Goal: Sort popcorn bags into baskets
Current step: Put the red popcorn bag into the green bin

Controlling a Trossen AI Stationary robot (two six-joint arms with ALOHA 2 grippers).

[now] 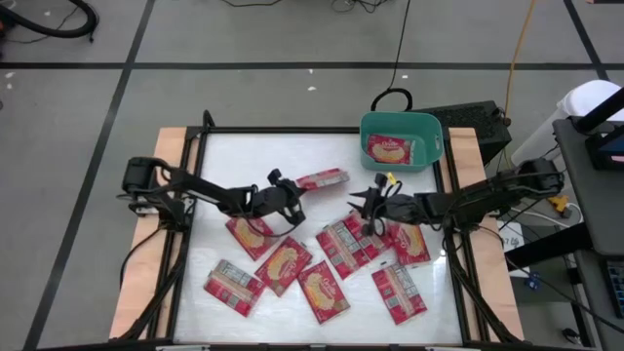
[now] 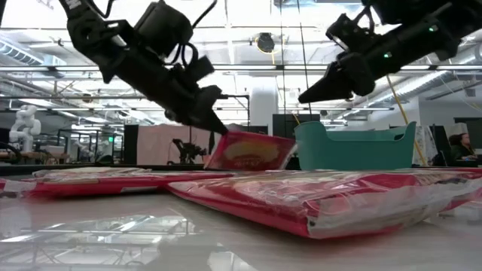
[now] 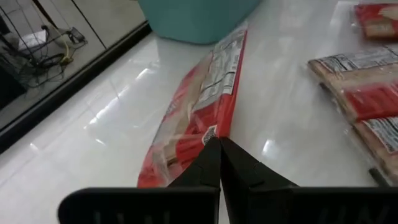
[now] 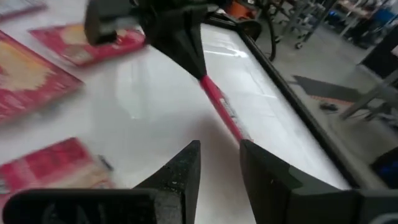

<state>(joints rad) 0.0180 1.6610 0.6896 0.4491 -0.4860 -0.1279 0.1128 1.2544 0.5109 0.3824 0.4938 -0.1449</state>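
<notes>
My left gripper (image 1: 290,202) (image 2: 220,129) is shut on one red popcorn bag (image 1: 324,178) (image 2: 248,150), near the middle of the table. The teal basket (image 1: 402,136) (image 2: 354,147) (image 3: 193,18) stands at the far right corner, with one packet (image 1: 390,149) lying flat inside it. Several more red packets (image 1: 283,263) (image 2: 316,199) lie flat on the white tabletop toward the near side. My right gripper (image 1: 364,203) (image 2: 303,96) (image 4: 219,152) is open. It hovers above the packets right of centre and points at the held bag. My left gripper pinches the bag by the edge of its end nearest the arm (image 3: 208,134), between the two fingertips (image 3: 239,165). The fingers slant down from the table's left. The bag stands on edge and reaches away from the fingers toward the basket; whether its lower edge touches the table, I cannot tell.
A black box (image 1: 476,122) sits just beyond the basket, off the table's far right corner. Dark frame rails (image 1: 195,195) run along the table's left, far and right edges. The bare white strip along the far edge (image 1: 253,156) is free of packets.
</notes>
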